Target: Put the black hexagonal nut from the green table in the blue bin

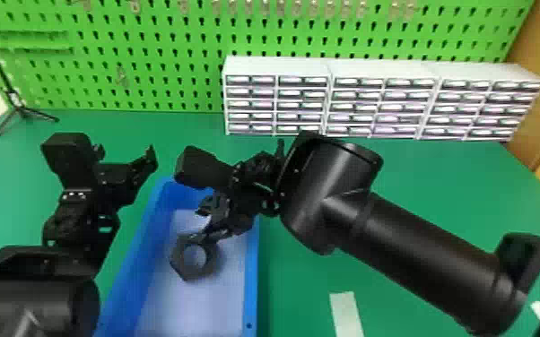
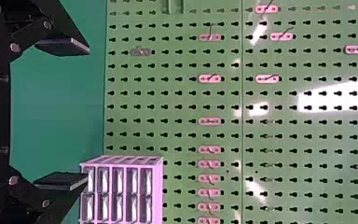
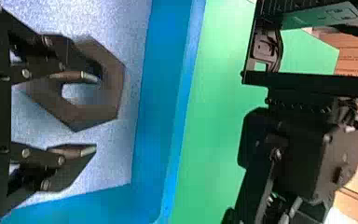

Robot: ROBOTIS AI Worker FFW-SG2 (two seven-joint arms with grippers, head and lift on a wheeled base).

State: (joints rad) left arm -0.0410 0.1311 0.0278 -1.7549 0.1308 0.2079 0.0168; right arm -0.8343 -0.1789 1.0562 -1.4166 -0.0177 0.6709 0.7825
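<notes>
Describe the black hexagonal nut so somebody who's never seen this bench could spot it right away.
On the green table, nearer than the white drawer units, find the blue bin. Against its pale floor, by the open right gripper, is the nut. Unlike that jointed black gripper, it's a plain six-sided ring with a central hole.

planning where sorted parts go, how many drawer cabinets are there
3, side by side in front of the pegboard: left cabinet, middle cabinet, right cabinet.
</notes>
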